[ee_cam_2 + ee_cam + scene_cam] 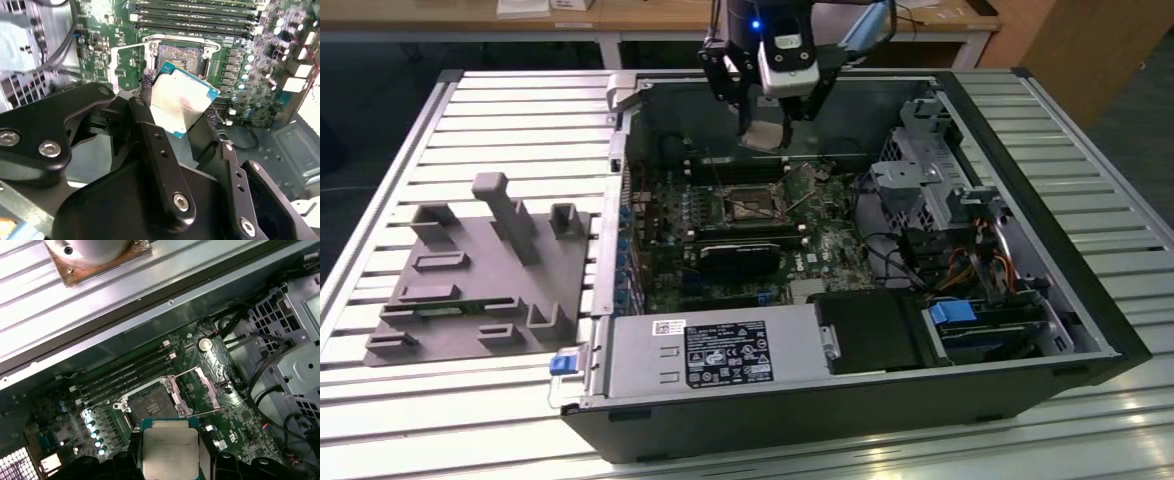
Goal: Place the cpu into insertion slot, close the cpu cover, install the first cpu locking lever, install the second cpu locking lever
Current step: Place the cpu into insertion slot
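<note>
The jaws pinch the cpu [182,100] by two opposite edges, its pale metal top showing in both wrist views, and hold it in the air clear of the green board. Near it lies the insertion slot [150,402], its dark centre bare, with the cpu cover [113,70] swung up open at one side and long black memory slots [125,372] along another. In the exterior view the arm [767,60] reaches down into the open computer case [854,400], which lies on the slatted metal table [480,110], with a grey fixture block [480,270] beside it toward the exterior view's left.
</note>
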`<state>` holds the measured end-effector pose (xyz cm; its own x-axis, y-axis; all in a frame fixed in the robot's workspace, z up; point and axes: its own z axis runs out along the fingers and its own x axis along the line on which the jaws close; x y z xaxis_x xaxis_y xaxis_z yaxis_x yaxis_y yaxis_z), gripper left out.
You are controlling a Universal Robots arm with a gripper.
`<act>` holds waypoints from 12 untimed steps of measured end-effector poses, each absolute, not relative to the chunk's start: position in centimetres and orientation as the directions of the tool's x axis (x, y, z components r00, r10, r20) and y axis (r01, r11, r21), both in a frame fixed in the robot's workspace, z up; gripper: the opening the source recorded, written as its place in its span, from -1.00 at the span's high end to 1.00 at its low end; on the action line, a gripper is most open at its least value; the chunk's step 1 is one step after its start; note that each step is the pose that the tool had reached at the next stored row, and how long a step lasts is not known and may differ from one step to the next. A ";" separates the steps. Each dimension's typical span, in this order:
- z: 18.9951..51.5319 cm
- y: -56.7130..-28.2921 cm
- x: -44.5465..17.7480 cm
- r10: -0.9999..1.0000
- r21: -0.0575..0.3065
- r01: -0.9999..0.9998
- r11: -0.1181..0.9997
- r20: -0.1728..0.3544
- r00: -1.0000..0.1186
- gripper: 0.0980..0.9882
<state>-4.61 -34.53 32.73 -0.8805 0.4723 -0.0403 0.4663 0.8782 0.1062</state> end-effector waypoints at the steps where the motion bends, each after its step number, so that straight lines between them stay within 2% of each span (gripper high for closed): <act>1: 32.6 -34.5 -4.6 0.499 0.106 0.493 0.864 -0.040 -0.866 0.01; 12: 31.9 -34.5 -4.6 0.661 0.106 0.655 0.748 -0.040 -0.749 0.01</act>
<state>-4.61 -34.53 31.94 -0.7490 0.6614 -0.0402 0.6549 0.7482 0.1062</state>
